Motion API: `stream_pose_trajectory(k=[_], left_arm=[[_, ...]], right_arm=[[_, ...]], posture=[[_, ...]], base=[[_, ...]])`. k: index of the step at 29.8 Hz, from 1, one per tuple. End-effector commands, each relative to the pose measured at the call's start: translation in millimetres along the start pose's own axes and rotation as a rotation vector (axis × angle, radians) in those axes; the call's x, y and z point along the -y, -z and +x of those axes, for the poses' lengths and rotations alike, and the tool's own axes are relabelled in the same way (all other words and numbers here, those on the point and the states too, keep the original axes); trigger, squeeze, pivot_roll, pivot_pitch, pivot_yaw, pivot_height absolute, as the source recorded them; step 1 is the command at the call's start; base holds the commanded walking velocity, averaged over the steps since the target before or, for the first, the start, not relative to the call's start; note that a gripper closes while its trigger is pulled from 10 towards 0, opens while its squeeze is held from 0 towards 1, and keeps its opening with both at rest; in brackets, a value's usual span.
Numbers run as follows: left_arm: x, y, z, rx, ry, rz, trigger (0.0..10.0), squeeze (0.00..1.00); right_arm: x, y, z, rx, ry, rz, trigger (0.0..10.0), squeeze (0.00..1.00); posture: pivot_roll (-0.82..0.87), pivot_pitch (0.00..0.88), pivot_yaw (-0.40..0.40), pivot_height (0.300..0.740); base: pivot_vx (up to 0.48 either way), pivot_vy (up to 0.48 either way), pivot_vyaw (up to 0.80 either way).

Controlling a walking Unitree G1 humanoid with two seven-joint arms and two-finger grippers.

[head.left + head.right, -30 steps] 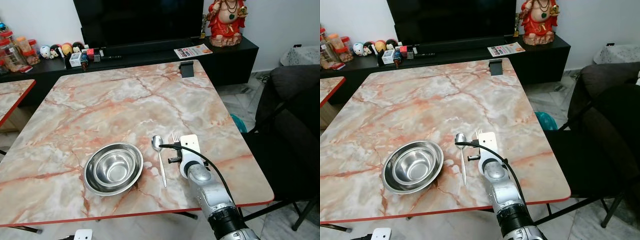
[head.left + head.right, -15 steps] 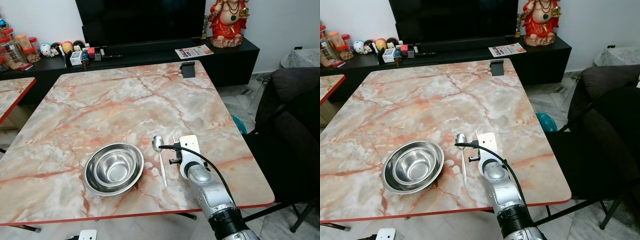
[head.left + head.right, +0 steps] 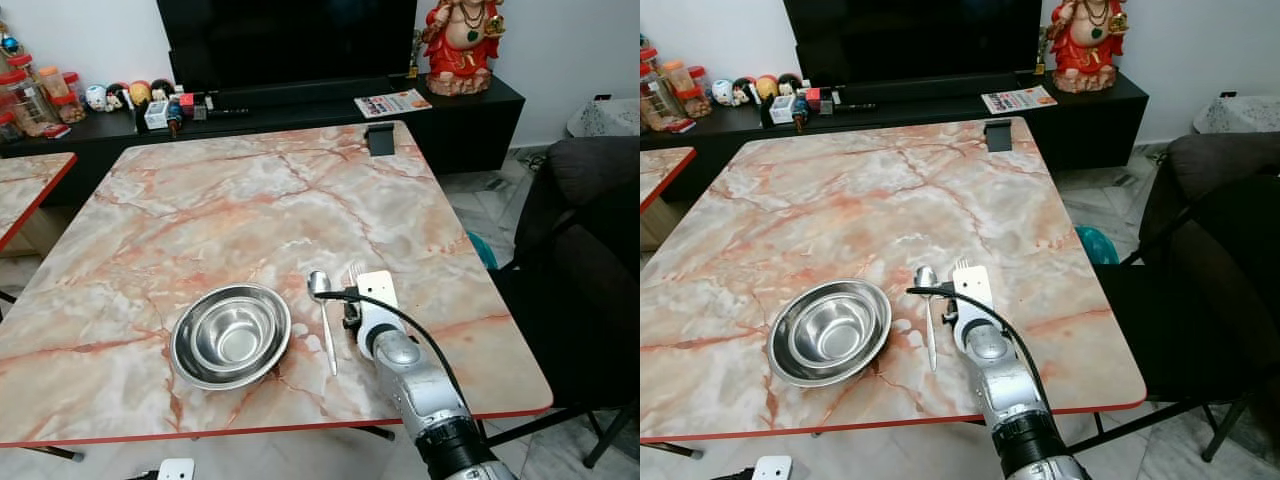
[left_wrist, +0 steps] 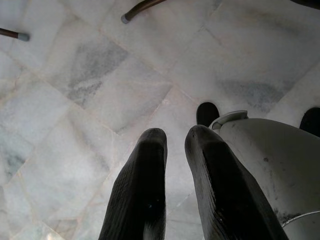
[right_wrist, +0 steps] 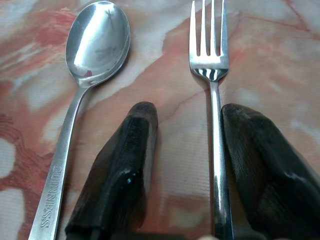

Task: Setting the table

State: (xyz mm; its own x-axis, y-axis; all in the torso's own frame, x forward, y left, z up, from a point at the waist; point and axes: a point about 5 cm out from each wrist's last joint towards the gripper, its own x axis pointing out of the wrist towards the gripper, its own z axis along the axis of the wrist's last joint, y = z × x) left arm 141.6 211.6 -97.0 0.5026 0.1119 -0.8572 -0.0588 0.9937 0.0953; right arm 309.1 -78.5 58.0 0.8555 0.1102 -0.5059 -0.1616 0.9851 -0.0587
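A steel bowl (image 3: 230, 335) sits near the front of the marble table (image 3: 220, 210). Just right of it lie a spoon (image 3: 326, 330) and a fork (image 3: 352, 272), side by side and pointing away from me. My right arm (image 3: 400, 360) reaches over the fork's handle. In the right wrist view my right gripper (image 5: 187, 112) is open and low over the table. The fork (image 5: 214, 100) runs between its fingers, close against one of them, and the spoon (image 5: 95, 45) lies outside the other. My left gripper (image 4: 175, 137) hangs idle above the floor, open.
A small black stand (image 3: 379, 139) stands at the table's far edge. A dark chair (image 3: 590, 260) is close on the right and a second table (image 3: 30, 185) on the left. Behind are a black TV console (image 3: 300, 100) with jars and a red figurine (image 3: 462, 45).
The view has shifted slightly. My right gripper stays over the fork, and the bowl, spoon and fork lie where they were.
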Motion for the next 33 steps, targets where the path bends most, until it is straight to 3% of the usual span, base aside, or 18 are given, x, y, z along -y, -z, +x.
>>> stream_pose_trajectory(k=[1, 14, 27, 31, 33], left_arm=[[-2.7, -3, 0.4, -0.001, 0.000, 0.010, 10.0, 0.00], [-2.9, -6, 0.9, 0.004, 0.007, 0.002, 10.0, 0.00], [-2.7, -8, 1.4, 0.010, 0.016, 0.000, 10.0, 0.00], [-2.8, -9, 1.5, 0.013, 0.016, -0.002, 10.0, 0.00], [-3.0, -10, 1.6, 0.018, 0.015, -0.004, 10.0, 0.00]], right_arm=[[13.9, 12, -0.6, -0.044, 0.079, -0.006, 10.0, 0.00], [31.0, -24, -8.2, 0.177, 0.227, -0.039, 10.0, 0.00], [26.2, -32, -12.2, 0.221, 0.214, -0.039, 10.0, 0.00], [22.1, -45, -17.5, 0.311, 0.190, -0.022, 10.0, 0.00], [18.4, -58, -23.8, 0.422, 0.174, -0.052, 10.0, 0.00]], posture=[[-0.04, 0.000, 0.076, 0.740], [-0.04, 0.000, 0.079, 0.740], [-0.04, 0.000, 0.085, 0.740], [-0.04, 0.000, 0.087, 0.740], [-0.04, 0.000, 0.087, 0.740]], base=[[0.000, 0.000, 0.00], [0.000, 0.000, 0.00], [0.000, 0.000, 0.00], [0.000, 0.000, 0.00], [0.000, 0.000, 0.00]])
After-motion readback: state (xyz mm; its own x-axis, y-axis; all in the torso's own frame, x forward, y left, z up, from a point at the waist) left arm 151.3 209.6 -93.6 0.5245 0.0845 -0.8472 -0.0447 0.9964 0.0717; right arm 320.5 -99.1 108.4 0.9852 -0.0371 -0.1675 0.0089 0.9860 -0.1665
